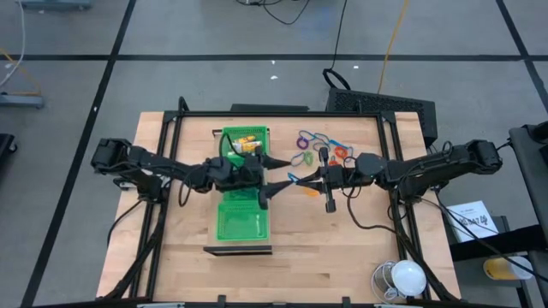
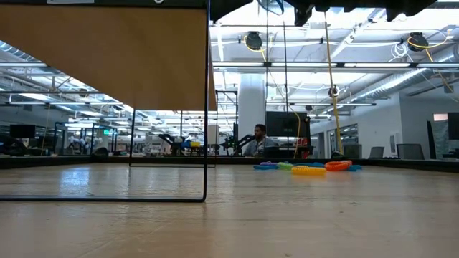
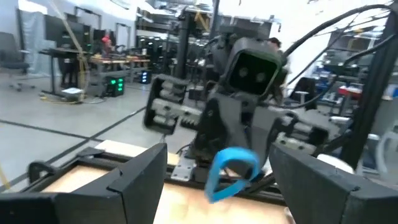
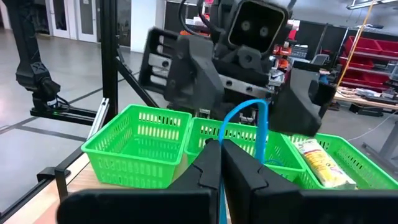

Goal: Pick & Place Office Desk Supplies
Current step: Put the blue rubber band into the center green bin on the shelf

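Your right gripper [image 1: 295,180] sits over the middle of the surface [image 1: 342,239], just beside the long green tray [image 1: 241,224], with its fingers [image 4: 249,180] pressed together on a thin blue loop [image 4: 249,121]. In the right wrist view the loop rises out from between the closed fingers and arches up in front of the other arm. In the left wrist view the same blue loop [image 3: 230,171] hangs off the tip of your right arm, between the left arm's two dark fingers [image 3: 134,183].

Your left gripper [image 1: 272,177] is over the tray's right edge, facing the right one, with its fingers spread wide apart. The loop lies in the gap between them, and I cannot tell whether either finger touches it.

The rest of the office desk supplies [image 1: 321,147] lie in a loose cluster on the surface beyond the right gripper: thin loops in purple, blue, green and orange-red. From the low view you see them as a flat row of loops [image 2: 308,168] on the wood. The tray's far compartment holds a yellow packet [image 1: 248,144]; the near compartment shows only green mesh.
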`<state>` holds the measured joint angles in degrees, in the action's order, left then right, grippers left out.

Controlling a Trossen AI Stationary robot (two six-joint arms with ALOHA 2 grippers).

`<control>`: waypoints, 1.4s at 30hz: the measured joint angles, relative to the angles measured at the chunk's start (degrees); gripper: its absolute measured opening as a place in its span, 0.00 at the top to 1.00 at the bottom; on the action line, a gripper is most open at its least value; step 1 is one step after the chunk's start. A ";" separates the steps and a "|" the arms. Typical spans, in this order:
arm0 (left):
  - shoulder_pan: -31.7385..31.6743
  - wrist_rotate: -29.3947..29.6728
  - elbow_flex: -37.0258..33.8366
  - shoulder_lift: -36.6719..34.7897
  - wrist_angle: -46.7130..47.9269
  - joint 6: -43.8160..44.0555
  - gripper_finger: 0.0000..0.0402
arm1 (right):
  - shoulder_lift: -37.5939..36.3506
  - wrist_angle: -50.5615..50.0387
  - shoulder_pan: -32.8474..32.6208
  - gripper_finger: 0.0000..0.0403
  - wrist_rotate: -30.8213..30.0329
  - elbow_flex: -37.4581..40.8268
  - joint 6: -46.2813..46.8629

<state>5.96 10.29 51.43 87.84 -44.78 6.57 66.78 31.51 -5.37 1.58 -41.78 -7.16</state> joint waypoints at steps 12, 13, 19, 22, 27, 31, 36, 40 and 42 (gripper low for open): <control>-0.33 -2.57 4.12 3.92 1.15 -0.44 0.27 | 0.37 0.10 0.00 1.00 -0.04 -0.04 -1.49; -0.50 -2.81 4.12 3.94 1.26 -0.35 0.28 | 0.35 0.11 0.00 1.00 -0.04 -0.04 -1.52; -0.98 -3.13 4.10 3.94 1.28 0.91 0.45 | 0.37 -0.06 0.00 1.00 -0.04 -0.04 -1.72; -1.24 -3.03 4.10 3.94 1.32 2.81 0.58 | 0.37 -0.06 0.00 1.00 -0.04 -0.04 -2.12; -1.58 -2.98 4.10 3.94 1.30 2.90 0.81 | 0.37 -0.13 0.02 1.00 -0.04 -0.04 -2.12; -1.55 -3.00 4.06 3.51 1.65 0.81 0.97 | 0.37 -0.22 0.02 0.99 -0.14 -0.04 -2.23; -1.55 -2.91 4.01 -1.77 7.56 -0.26 0.97 | -1.89 -2.11 0.02 0.92 -0.23 -0.04 -2.56; -1.54 -2.74 4.03 -8.31 16.19 -1.93 0.99 | -4.37 -5.43 0.02 0.81 -0.24 -0.04 -1.67; -1.27 -2.68 4.03 -11.43 20.27 -1.71 0.98 | -5.71 -7.40 0.02 0.74 -0.24 -0.02 -0.02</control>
<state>4.69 7.61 55.46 76.41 -24.51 4.86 61.07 24.11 -5.34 1.34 -41.80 -7.17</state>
